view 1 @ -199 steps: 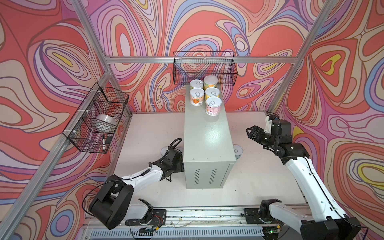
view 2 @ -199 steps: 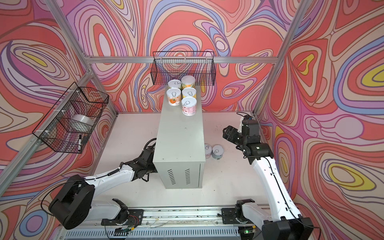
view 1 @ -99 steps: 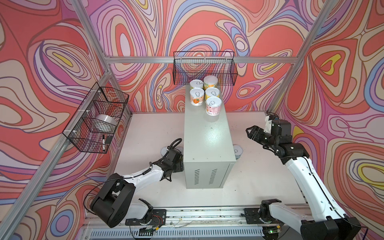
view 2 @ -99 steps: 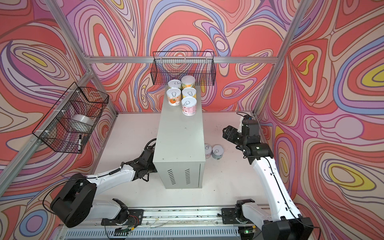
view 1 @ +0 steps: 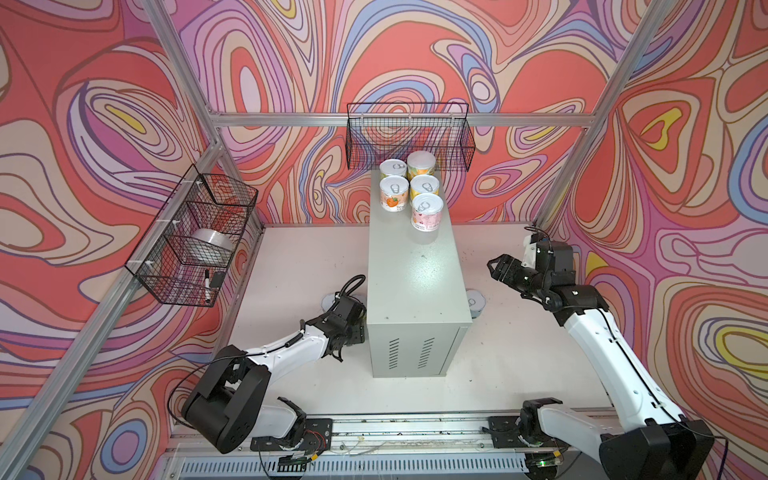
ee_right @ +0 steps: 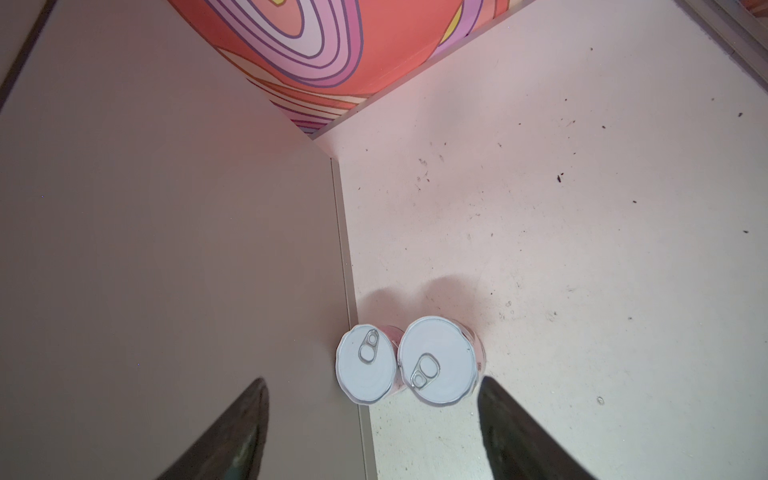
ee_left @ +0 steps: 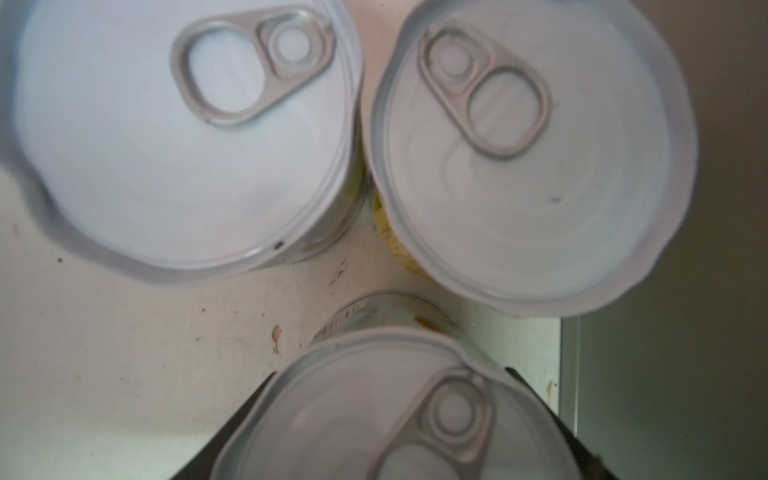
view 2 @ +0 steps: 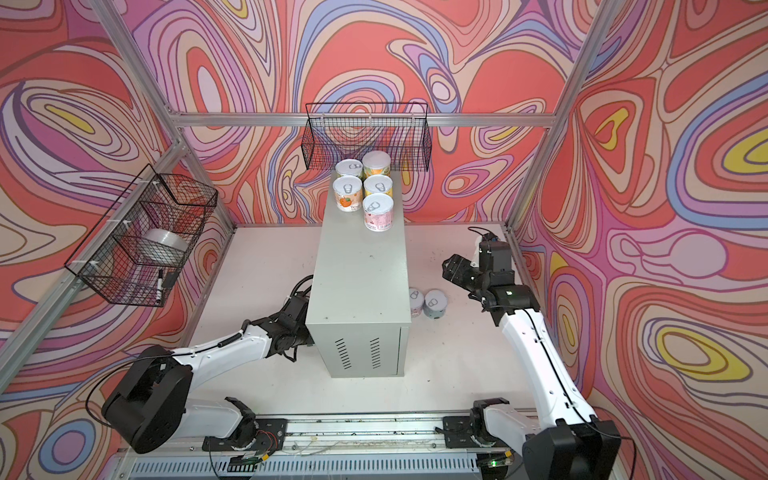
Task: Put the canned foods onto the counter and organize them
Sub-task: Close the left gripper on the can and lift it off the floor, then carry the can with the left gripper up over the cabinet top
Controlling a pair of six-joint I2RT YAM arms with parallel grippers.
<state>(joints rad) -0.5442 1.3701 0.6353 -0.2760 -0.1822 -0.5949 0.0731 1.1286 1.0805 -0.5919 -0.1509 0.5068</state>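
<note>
Canned foods (view 1: 424, 189) stand five strong at the twelve o'clock end of the counter (view 1: 415, 282) in both top views, two in one column and three in the other; that cluster has not shifted in the last second; the change lies low at the counter's eight o'clock side, where the left fingers (ee_left: 210, 453) were spread a second ago and have since drawn in on the nearest can (ee_left: 374, 415); in the left wrist view their dark tips sit against its rim on both sides, so I judge it gripped, though it looks to be still down on the white tabletop (view 1: 291, 257); the arm itself has hardly moved.

Two neighbour cans (ee_left: 187, 137) (ee_left: 532, 166) stand just beside the held one, and the counter's wall is close by; a lift straight up looks safest, since a sideways pull could knock either over.

The right fingers (ee_right: 232, 436) are as widely parted as before and hold nothing; they hover at about three o'clock of the counter, above a pair of touching cans (ee_right: 365, 365) (ee_right: 438, 359) at its foot near four o'clock.

So the pick seems made and the carry is next; the free place at nine o'clock of the pink can (view 1: 427, 212) would even out the columns; five tins are still off the counter.
</note>
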